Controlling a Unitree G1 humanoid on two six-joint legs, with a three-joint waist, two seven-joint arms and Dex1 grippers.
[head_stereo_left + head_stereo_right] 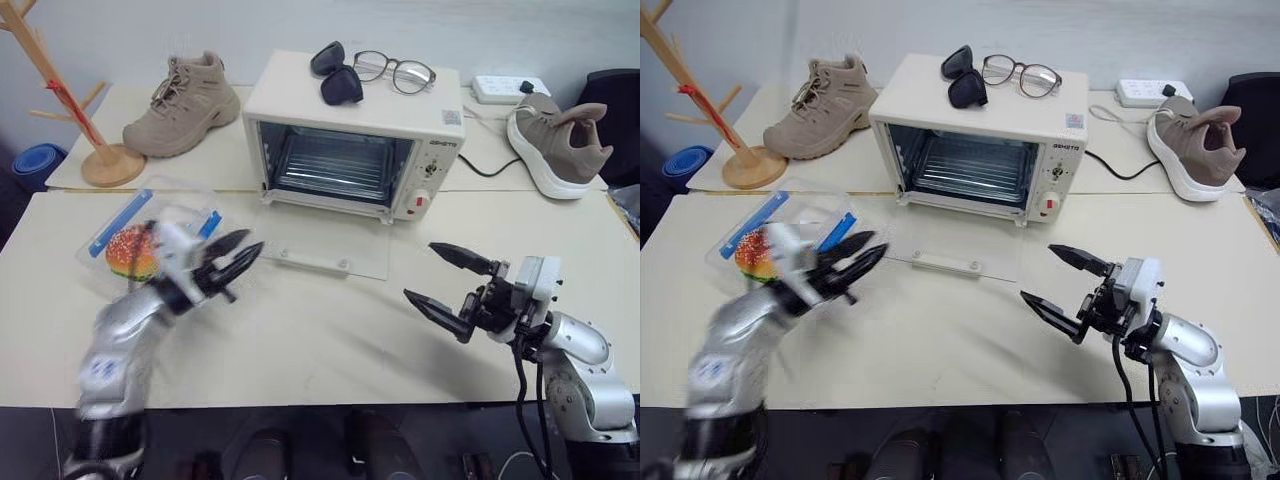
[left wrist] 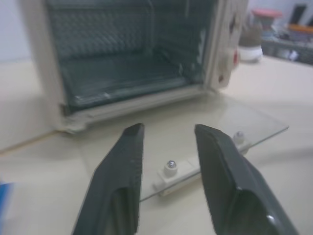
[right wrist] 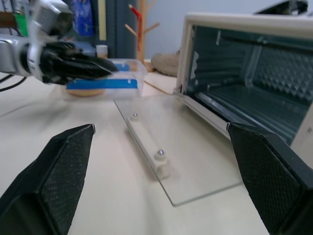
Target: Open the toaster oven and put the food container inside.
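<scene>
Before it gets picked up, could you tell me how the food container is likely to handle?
The food container looks like thin clear plastic, so probably light and somewhat flexible under a squeeze. Its smooth walls may be slippery for the fingers. The burger inside seems loose and could slide if tilted.

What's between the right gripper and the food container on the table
The left gripper, plus bare tabletop and the front edge of the oven's lowered glass door. The head views show it; the container sits just behind the left gripper, the right gripper opposite.
</scene>
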